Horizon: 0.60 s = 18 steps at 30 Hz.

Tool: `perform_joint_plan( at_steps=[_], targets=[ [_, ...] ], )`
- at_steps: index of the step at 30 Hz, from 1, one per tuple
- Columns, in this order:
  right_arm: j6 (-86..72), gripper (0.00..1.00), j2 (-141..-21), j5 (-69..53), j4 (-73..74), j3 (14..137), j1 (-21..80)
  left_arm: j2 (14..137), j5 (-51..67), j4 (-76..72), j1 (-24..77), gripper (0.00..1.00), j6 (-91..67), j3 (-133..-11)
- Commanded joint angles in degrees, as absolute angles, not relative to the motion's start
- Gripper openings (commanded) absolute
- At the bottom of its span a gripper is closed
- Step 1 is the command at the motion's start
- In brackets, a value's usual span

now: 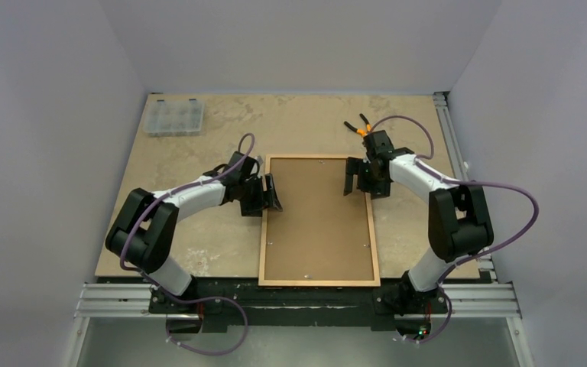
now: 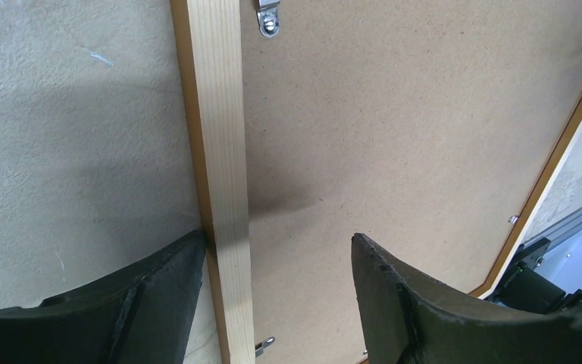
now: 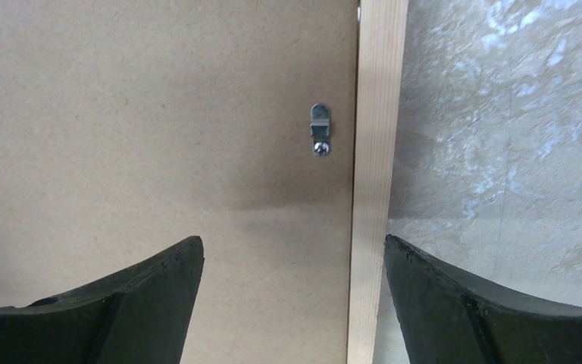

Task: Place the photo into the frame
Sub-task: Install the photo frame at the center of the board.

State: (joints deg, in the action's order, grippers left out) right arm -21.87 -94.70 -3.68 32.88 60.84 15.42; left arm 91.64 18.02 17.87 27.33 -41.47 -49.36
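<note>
The frame (image 1: 264,229) lies flat on the table, back side up, its pale wood rail (image 2: 220,152) running past my left fingers. A brown hardboard backing panel (image 1: 317,222) fills it. The photo is hidden. My left gripper (image 1: 270,193) is open and straddles the frame's left rail; its jaws (image 2: 276,236) stand one outside the rail, one over the panel. My right gripper (image 1: 355,177) is open too and spans the right rail (image 3: 375,152), its jaws (image 3: 292,238) hanging just above it with nothing held.
Small metal turn clips (image 3: 320,130) (image 2: 270,17) sit on the panel near the rails. A clear plastic organiser box (image 1: 173,116) stands at the far left of the table (image 1: 199,237). Orange-handled pliers (image 1: 361,125) lie behind the right gripper. An aluminium rail (image 1: 306,300) borders the near edge.
</note>
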Motion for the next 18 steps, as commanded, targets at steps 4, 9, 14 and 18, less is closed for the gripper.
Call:
perform_joint_plan(
  at_steps=[4, 9, 14, 18],
  targets=[
    [-22.4, 0.81, -100.4, 3.6, 34.8, 68.4, 16.0, 92.0, 18.7, 17.1, 28.2, 0.68, -42.7, -48.6],
    [-22.6, 0.78, -103.6, 7.2, 36.4, 72.8, 16.0, 92.7, 18.8, 17.0, 28.2, 0.68, -42.4, -48.6],
    [-22.4, 0.72, -105.6, 8.5, 36.5, 74.5, 15.9, 93.5, 18.9, 16.8, 28.2, 0.68, -42.3, -48.9],
    [-22.3, 0.63, -107.0, 8.1, 36.3, 74.9, 15.7, 93.7, 19.0, 16.6, 28.2, 0.68, -42.4, -48.8]
  ],
)
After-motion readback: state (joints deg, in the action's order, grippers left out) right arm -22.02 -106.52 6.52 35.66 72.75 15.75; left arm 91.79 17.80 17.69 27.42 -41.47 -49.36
